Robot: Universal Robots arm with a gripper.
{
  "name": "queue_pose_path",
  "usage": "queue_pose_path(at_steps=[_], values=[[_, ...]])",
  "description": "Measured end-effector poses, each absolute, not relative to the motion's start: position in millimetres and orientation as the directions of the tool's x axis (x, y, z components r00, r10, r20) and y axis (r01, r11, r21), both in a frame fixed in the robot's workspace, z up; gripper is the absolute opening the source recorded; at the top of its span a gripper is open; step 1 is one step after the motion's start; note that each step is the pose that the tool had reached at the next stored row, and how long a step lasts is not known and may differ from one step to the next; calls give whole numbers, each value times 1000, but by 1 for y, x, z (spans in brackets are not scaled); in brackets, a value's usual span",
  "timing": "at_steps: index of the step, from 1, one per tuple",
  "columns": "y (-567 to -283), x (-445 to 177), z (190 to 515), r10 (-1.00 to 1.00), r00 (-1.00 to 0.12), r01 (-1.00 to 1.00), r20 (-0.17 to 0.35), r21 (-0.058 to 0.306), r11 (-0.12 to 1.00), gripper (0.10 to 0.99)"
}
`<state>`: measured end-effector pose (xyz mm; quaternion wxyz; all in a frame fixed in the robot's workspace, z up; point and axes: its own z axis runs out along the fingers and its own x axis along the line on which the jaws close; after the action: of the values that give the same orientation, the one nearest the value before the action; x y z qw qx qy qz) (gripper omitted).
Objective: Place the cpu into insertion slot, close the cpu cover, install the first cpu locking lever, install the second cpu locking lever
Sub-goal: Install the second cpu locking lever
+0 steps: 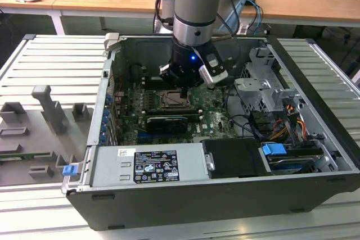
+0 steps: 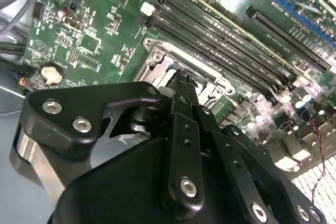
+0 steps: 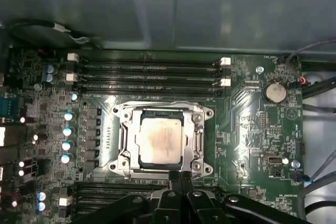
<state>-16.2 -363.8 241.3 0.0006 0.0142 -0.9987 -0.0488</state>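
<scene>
- Gripper (image 3: 179, 178) hangs low inside the open computer case (image 1: 315, 133), its fingers pressed together into one narrow tip, pinching nothing.
- That tip sits at the edge of the slot (image 3: 122, 135), right against the silver rim on the side nearest the gripper body.
- Cpu (image 3: 159, 139) lies flat in the slot just beyond the fingertips, pale metal face up, square to the frame.
- Cover (image 3: 198, 138) is down around the cpu, its window framing the chip; in the first wrist view it looks flush with the socket.
- From the second wrist view, the closed fingers (image 2: 185, 129) point straight down at a corner of the slot (image 2: 157, 56), with the gripper's black linkage in front.
- Memory slots (image 3: 149, 74) run in long dark rows on the far side of the socket from the gripper; more rows lie under the gripper body.
- A round coin battery (image 3: 274, 92) sits on the green board (image 3: 252, 145), well apart from the gripper.
- In the exterior view the arm (image 1: 194, 9) comes down from above into the case, which rests on a ribbed grey table (image 1: 50, 66).
</scene>
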Motion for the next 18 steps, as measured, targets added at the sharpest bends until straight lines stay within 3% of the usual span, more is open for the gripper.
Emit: queue_pose_path(at_steps=[18], values=[[-377, -44, 232, -39, -999, -39, 0, 102, 994, 106]])
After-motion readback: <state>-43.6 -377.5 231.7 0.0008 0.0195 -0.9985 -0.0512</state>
